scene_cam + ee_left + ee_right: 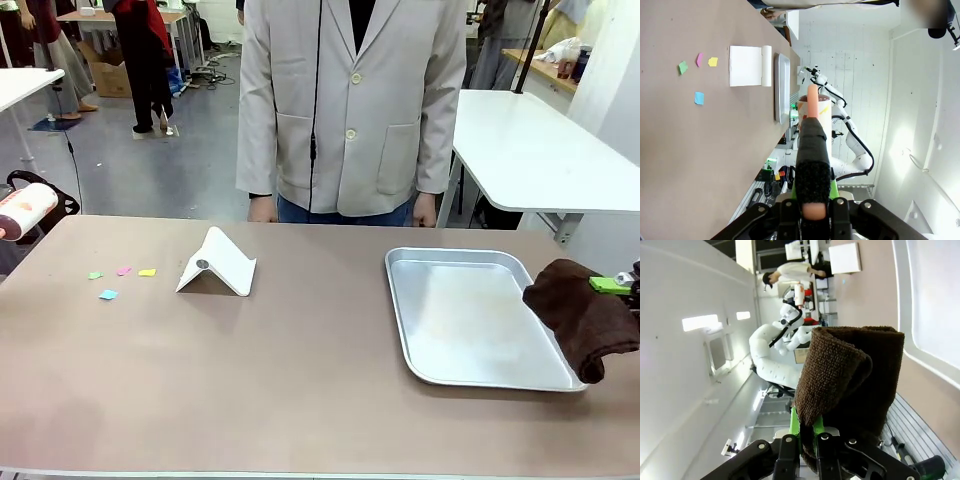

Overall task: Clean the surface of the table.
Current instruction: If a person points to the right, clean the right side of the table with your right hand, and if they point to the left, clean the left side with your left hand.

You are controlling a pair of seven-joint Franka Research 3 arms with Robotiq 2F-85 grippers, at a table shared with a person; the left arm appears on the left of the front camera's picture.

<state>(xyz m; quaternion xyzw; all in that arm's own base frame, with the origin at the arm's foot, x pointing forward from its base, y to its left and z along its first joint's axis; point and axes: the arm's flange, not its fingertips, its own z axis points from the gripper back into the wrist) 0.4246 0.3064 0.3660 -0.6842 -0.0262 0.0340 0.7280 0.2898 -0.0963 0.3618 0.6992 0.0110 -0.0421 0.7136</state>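
Observation:
The taupe-brown table [300, 380] carries several small coloured paper scraps [120, 275] at its left side. In the left wrist view my left gripper [812, 207] is shut on the pink, black-wrapped handle of a lint roller [814, 112], held above the table [670, 165] with the scraps [699, 75] ahead. The roller's white head [25, 210] shows at the table's far left edge. My right gripper [807, 432] is shut on a folded brown cloth [850, 375]. The cloth [585, 315] hangs over the right edge of the tray, under a green pad [608, 284].
A shiny silver tray [400, 300] lies on the right half of the table. A white folded card [215, 265] stands left of centre, beside the scraps. A person in a pale jacket [350, 100] stands at the far edge, hands at the table's rim.

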